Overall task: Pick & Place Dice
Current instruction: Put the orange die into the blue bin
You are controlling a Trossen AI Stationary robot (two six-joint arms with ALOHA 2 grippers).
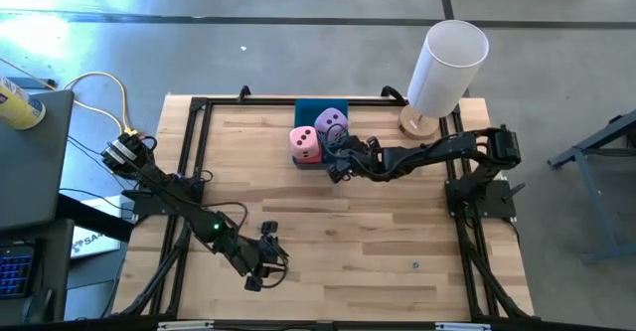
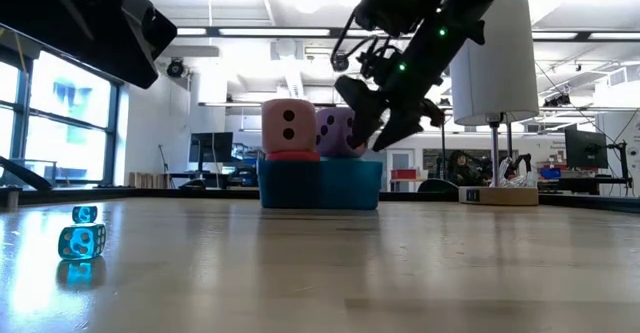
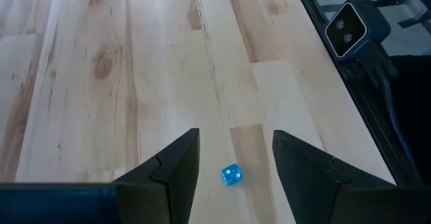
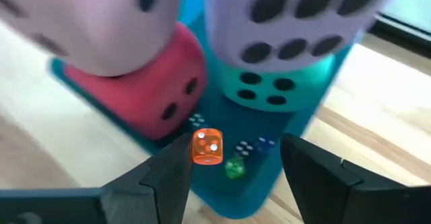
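Dice are gathered in the blue tray (image 1: 320,109) at the far middle of the wooden table (image 1: 378,232). High view: the pink die (image 1: 305,144) and the lilac die (image 1: 332,123) show on top of the tray's load; what lies beneath them is hidden, apart from some red under the pink die. The right gripper (image 1: 335,159) sits at the tray's near right corner, arm stretched in from the right. The left gripper (image 1: 268,256) waits over bare planks near the front edge, well apart from the tray. A white cylinder (image 1: 447,68) stands on a round wooden base by the far right corner.

Low view: the tray's blue wall (image 2: 320,186) hides the lower layer, apart from a strip of red under the pink die (image 2: 289,125). The lilac die (image 2: 334,131) sits beside it, with the right gripper (image 2: 372,113) just next to it. A small clear blue die (image 2: 82,241) rests on the table at the left, mirrored in the glossy surface.

Left wrist view: the left claw's fingers (image 3: 180,163) stand apart, empty, with the small blue die (image 3: 231,175) on the planks between them.

Right wrist view: the right claw's fingers (image 4: 168,173) are parted, holding nothing. Only here is the stacking plain: pink die (image 4: 101,22) on the red die (image 4: 145,96), lilac die (image 4: 296,19) on the teal die (image 4: 283,89), all soft with rounded corners. On the tray floor lie small hard dice: green (image 4: 235,168) and dark blue (image 4: 264,144), with an orange one just let go above them.
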